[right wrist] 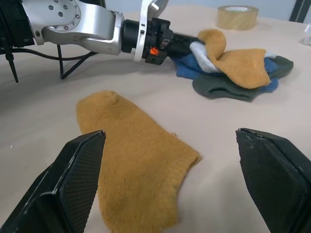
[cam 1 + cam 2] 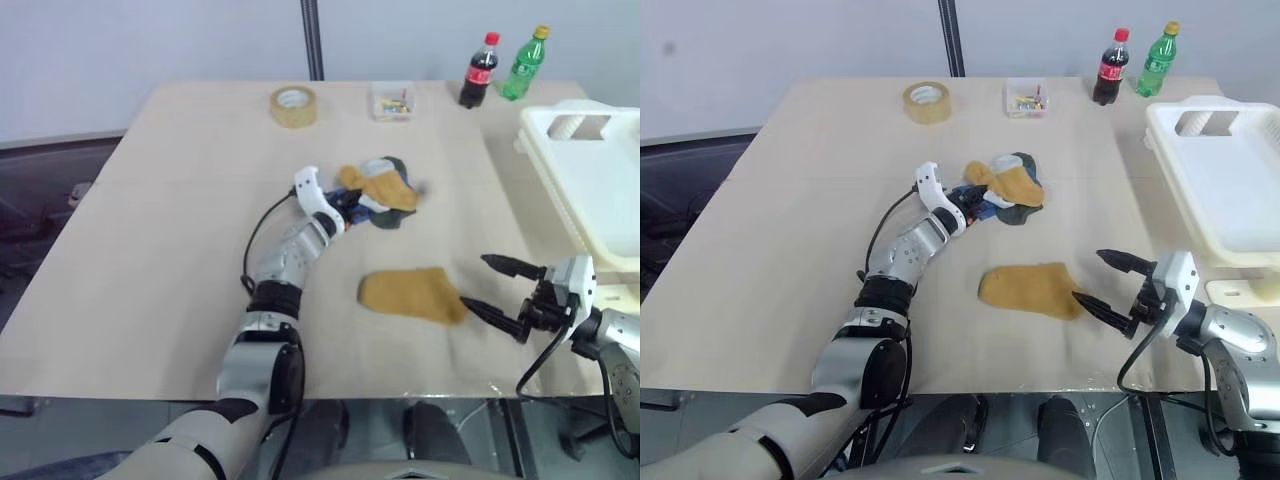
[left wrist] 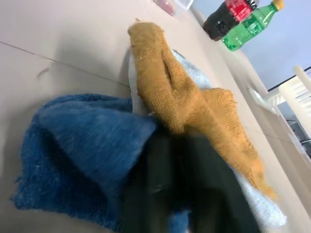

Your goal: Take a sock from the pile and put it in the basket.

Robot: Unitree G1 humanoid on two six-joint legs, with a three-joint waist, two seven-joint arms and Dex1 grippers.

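The pile (image 2: 385,188) of mustard, blue, light grey and dark green socks lies at the table's middle. My left gripper (image 2: 348,204) reaches level into its near-left side, against the blue sock (image 3: 82,145); the right wrist view shows this left gripper (image 1: 187,44) at the pile's edge. A single mustard sock (image 2: 410,295) lies flat nearer the front. My right gripper (image 2: 473,280) stands open just right of that sock, holding nothing, its fingers (image 1: 73,179) spread wide. The white basket (image 2: 1230,190) stands at the table's right edge.
At the table's far edge stand a tape roll (image 2: 294,106), a small clear box (image 2: 392,101) of coloured bits, a cola bottle (image 2: 480,70) and a green bottle (image 2: 525,63). Bare tabletop stretches to the left of my left arm.
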